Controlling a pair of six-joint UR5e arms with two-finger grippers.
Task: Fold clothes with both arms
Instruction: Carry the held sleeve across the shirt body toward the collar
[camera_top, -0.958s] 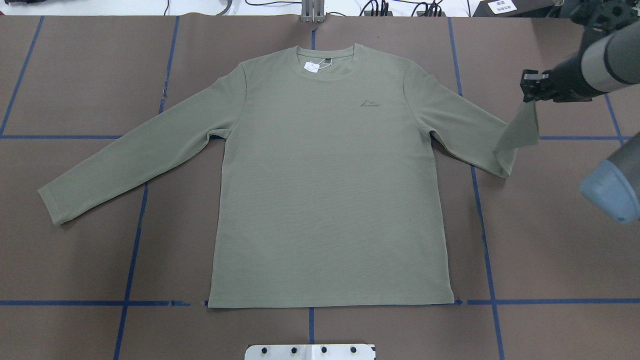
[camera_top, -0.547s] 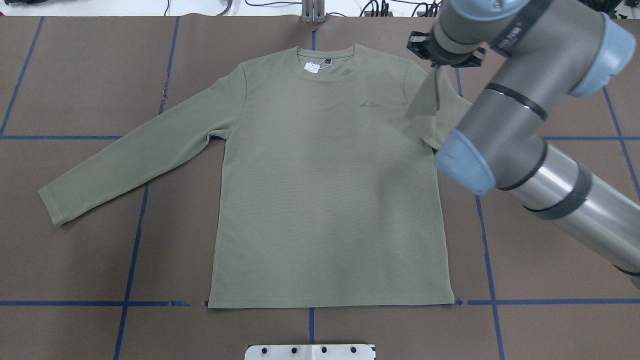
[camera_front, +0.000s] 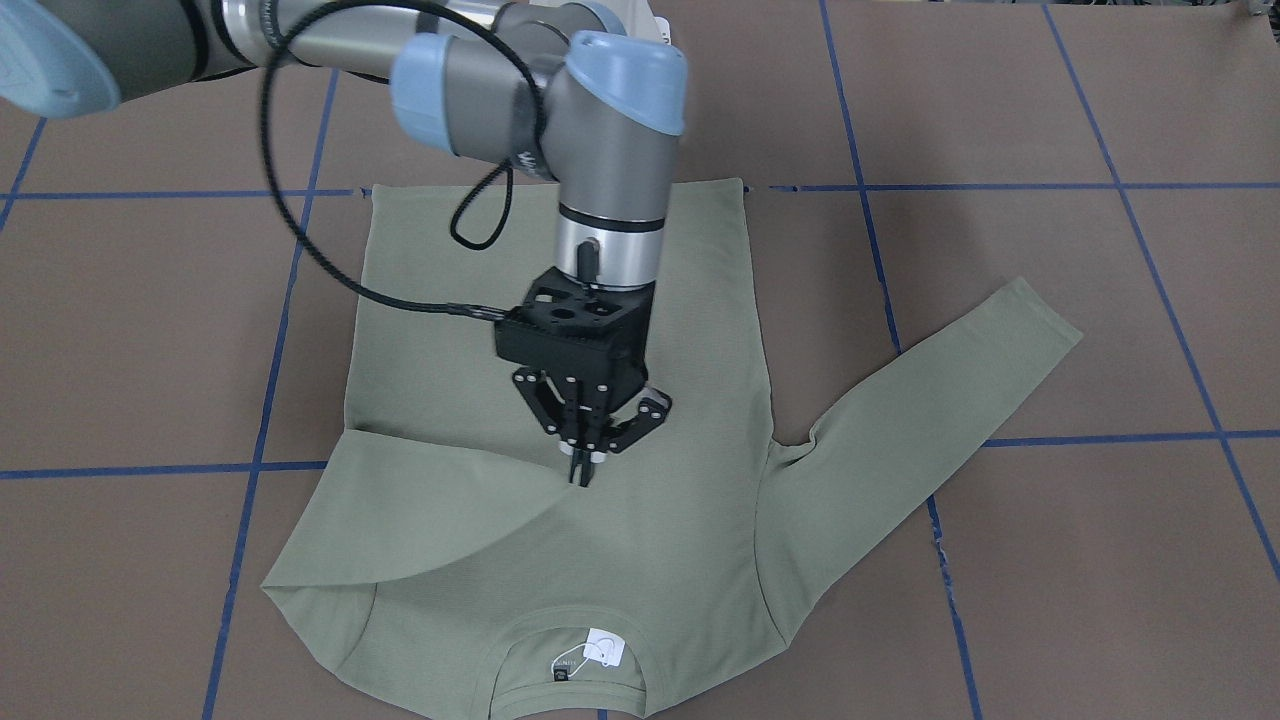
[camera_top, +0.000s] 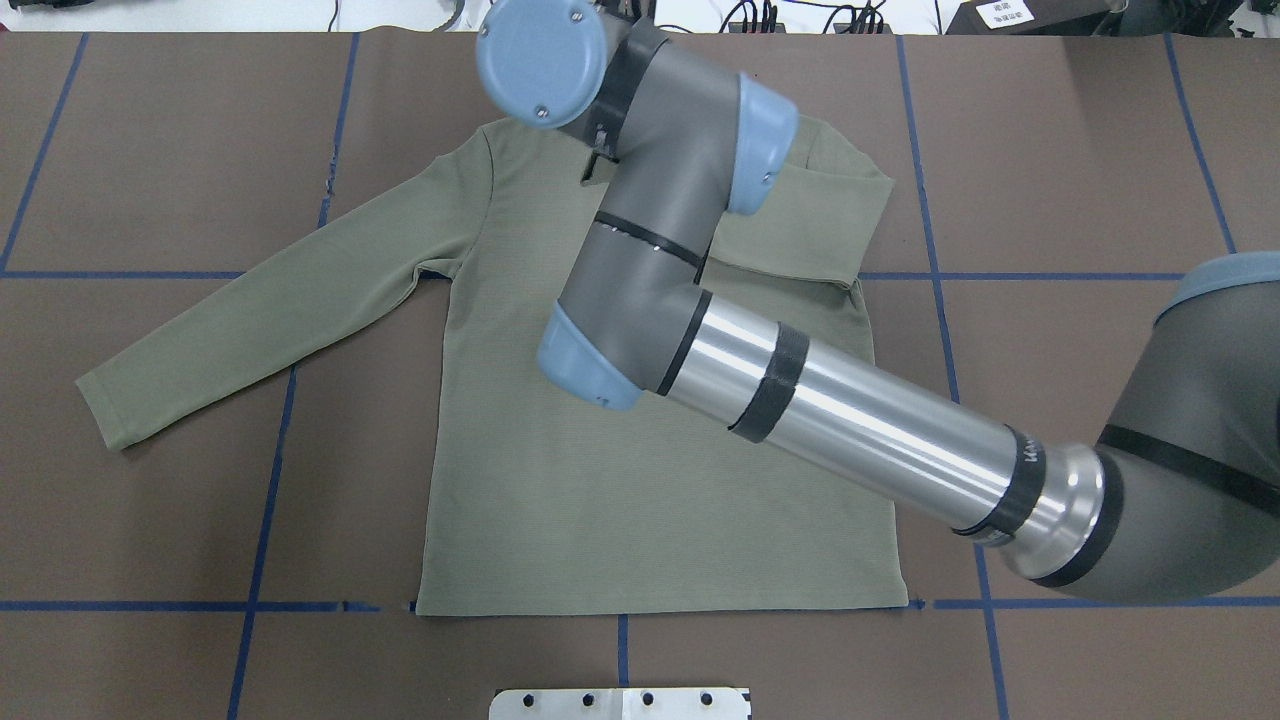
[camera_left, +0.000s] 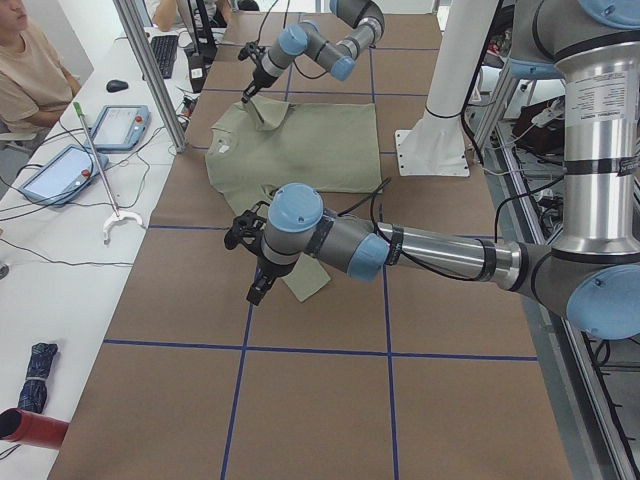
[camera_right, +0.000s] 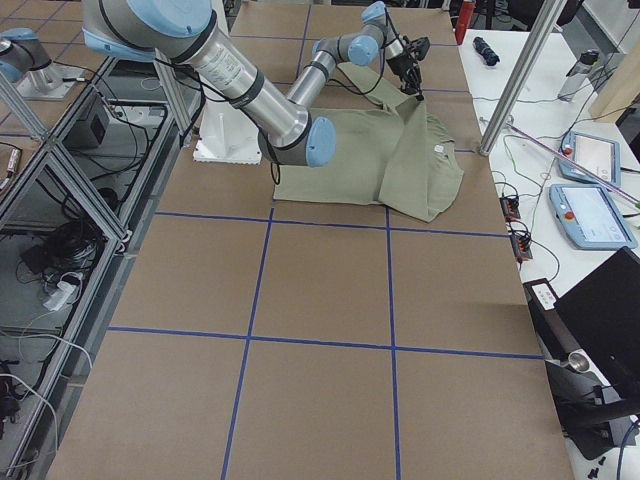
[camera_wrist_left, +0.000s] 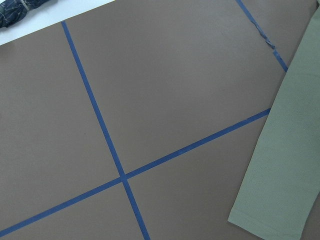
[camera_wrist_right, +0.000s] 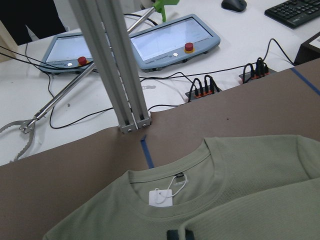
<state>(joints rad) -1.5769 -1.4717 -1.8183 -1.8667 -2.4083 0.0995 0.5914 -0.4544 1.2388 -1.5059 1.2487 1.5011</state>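
Right arm (camera_top: 860, 420) swung in from the frame's right edge to the middle, and the sleeve (camera_top: 830, 215) now lies folded over the chest. On the brown table (camera_top: 150, 150) the shirt (camera_top: 500, 450) lies flat at centre. It's a soft, light knit, so you'd pinch cuffs or hem corners. Right gripper (camera_front: 583, 470) has its fingers together, pinching the folded cuff. Left gripper (camera_left: 255, 270): can't tell.

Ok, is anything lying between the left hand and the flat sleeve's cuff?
Nothing visible. The left hand hovers just by that cuff, and its wrist view shows only brown table and blue tape beside it. The right hand pinches the other sleeve, well away.
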